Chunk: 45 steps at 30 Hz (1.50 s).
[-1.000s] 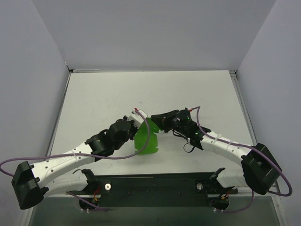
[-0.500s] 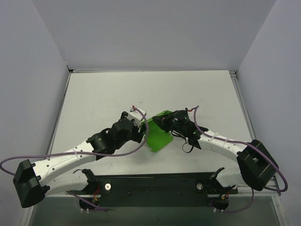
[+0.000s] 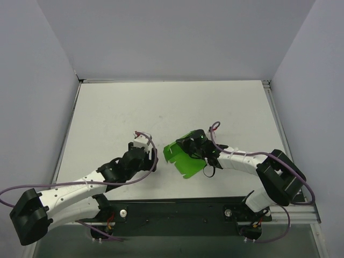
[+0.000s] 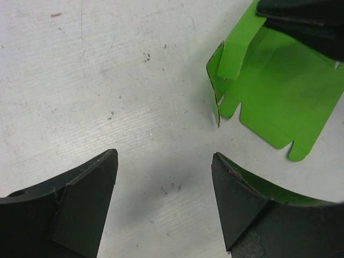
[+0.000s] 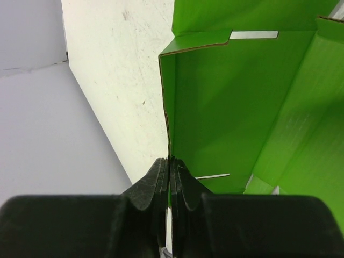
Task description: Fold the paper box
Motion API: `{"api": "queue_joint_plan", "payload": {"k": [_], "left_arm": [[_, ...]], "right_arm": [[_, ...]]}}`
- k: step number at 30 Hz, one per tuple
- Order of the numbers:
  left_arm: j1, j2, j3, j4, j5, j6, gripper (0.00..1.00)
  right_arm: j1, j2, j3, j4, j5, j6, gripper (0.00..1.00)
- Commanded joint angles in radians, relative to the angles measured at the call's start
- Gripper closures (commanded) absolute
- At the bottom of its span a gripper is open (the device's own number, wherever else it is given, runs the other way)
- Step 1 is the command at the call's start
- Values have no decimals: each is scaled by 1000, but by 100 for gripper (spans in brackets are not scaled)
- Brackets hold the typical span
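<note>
White arms point(image 3: 75, 188), black joints point(image 3: 277, 180); purple cables point(image 3: 142, 134).

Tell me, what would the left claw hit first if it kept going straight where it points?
Probably the bare table. The open left claw aims down at tabletop; the paper box, pinched by the right claw, lies off to the right of that line, though depth is unclear.

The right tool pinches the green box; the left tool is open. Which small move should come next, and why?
Probably bring the left tool to the paper box and close it on the raised flap. The right tool pinches only one edge, the box is only partly folded, and the left tool is empty.
</note>
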Motion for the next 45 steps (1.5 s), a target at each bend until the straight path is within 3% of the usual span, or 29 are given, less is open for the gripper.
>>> {"api": "queue_joint_plan", "payload": {"k": [1,4,10,15,24,31,45], "left_arm": [[79,4,10,206,80,30,23],[133,38,8,330,167,135,26],[138,190,63,473,261,368,32],[132,253,45,568,298,460,35],[130,348,71,603,354,519,40],[110,402,74,617,313,535,43],[69,557,92,870,212,601,50]], "right_arm": [[18,9,32,-31,89,-45,100],[18,13,31,-23,76,-40,100],[18,24,22,6,37,-22,100],[16,20,12,16,20,-16,100],[16,21,3,37,-9,7,100],[15,26,-4,54,-20,20,100],[15,24,-21,81,-43,30,100]]}}
